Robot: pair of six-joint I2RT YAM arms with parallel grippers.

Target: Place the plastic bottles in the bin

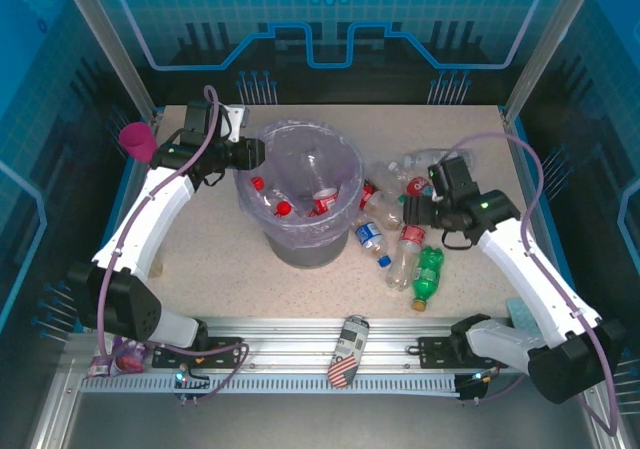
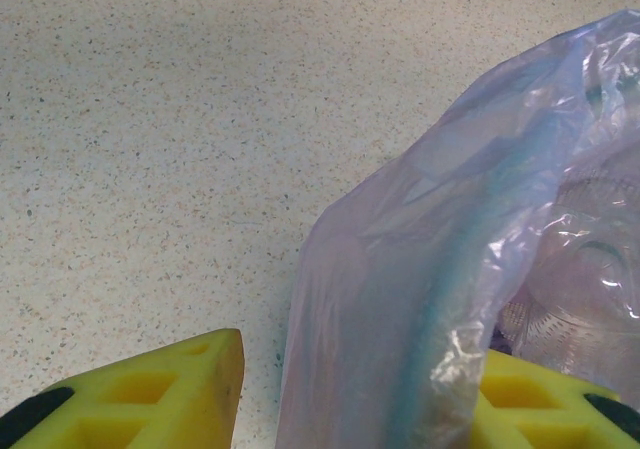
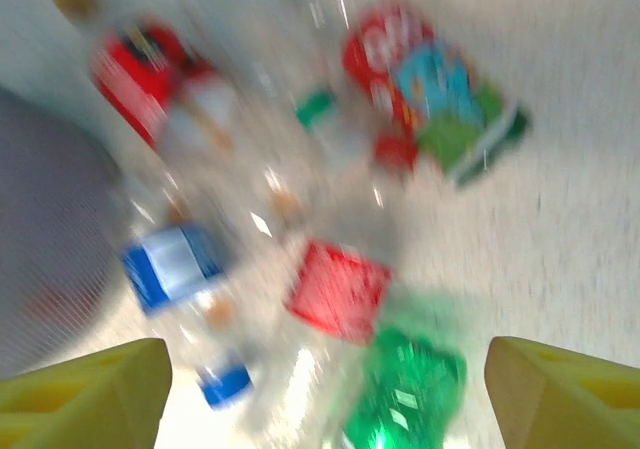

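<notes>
The bin (image 1: 300,244) stands mid-table, its lavender bag (image 2: 450,269) holding several plastic bottles (image 1: 283,207) with red caps. My left gripper (image 1: 255,154) is at the bin's left rim, part open over the rim and bag (image 2: 365,389) with a yellow finger on each side. More bottles lie right of the bin: a blue-labelled one (image 1: 372,237) (image 3: 170,264), a red-labelled one (image 1: 412,234) (image 3: 340,289) and a green one (image 1: 428,274) (image 3: 405,389). My right gripper (image 1: 412,212) (image 3: 325,389) hovers open over this pile, holding nothing. The right wrist view is blurred.
A pink goblet (image 1: 138,141) stands at the table's far left. A black-and-white patterned can (image 1: 348,351) lies on the front rail between the arm bases. More clear bottles (image 1: 415,161) lie near the back right. Enclosure walls ring the table.
</notes>
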